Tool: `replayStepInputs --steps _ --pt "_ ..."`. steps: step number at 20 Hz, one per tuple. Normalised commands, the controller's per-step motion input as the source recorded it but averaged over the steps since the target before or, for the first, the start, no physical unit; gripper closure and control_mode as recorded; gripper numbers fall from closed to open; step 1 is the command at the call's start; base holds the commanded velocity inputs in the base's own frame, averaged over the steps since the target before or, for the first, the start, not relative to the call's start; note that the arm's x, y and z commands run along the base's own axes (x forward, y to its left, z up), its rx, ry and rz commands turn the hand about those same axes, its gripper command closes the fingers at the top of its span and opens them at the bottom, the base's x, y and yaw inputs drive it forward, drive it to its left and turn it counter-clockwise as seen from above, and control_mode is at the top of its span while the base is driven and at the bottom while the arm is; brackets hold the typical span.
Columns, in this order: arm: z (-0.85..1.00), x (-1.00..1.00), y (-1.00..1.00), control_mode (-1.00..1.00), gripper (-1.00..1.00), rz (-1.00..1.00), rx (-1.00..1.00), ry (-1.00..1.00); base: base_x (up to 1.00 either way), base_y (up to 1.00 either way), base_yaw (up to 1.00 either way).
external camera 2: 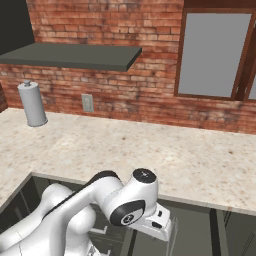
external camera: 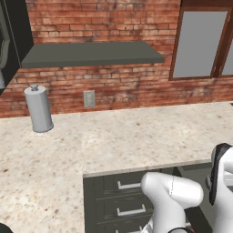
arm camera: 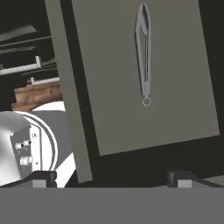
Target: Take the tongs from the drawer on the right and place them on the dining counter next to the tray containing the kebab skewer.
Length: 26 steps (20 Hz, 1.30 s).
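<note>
The drawer (arm camera: 175,87) is pulled open below the hand, and I look straight down onto its flat grey floor. The tongs (arm camera: 143,52) lie on that floor, slim grey metal, the ring end pointing toward the gripper and the tips pointing away. My gripper (arm camera: 113,178) hangs above the drawer's near edge, open, with nothing between its fingertips (arm camera: 43,177). It is well short of the tongs. The dining counter and the tray are out of view.
A beige speckled worktop (external camera: 113,136) runs along a brick wall, with a grey paper towel roll (external camera: 38,109) at its back left. Below its front edge sit dark drawers with silver bar handles (external camera: 129,184). My white arm (external camera 2: 125,200) bends down in front of them.
</note>
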Motion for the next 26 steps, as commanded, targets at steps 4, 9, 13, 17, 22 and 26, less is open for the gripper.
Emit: replayStepInputs --steps 4,9,13,17,22,26 --pt "-0.06 0.01 -0.07 -1.0 -1.0 0.01 0.0 -0.04 0.0 0.0 0.0" --pt "-0.02 0.04 -0.03 -1.0 -1.0 0.0 0.0 0.0 0.0 0.0 0.0" --pt "0.0 0.09 0.0 -1.0 -1.0 0.0 0.0 0.0 0.0 0.0 0.0" --pt "-0.04 0.03 0.0 -1.0 -1.0 0.0 0.0 0.0 0.0 0.0 0.0" --pt "-0.2 0.03 -0.02 -1.0 -1.0 0.0 -0.02 0.0 0.0 0.0 0.0" --pt "-0.19 0.01 -0.07 -1.0 -1.0 0.0 -0.02 0.0 0.0 0.0 0.0"
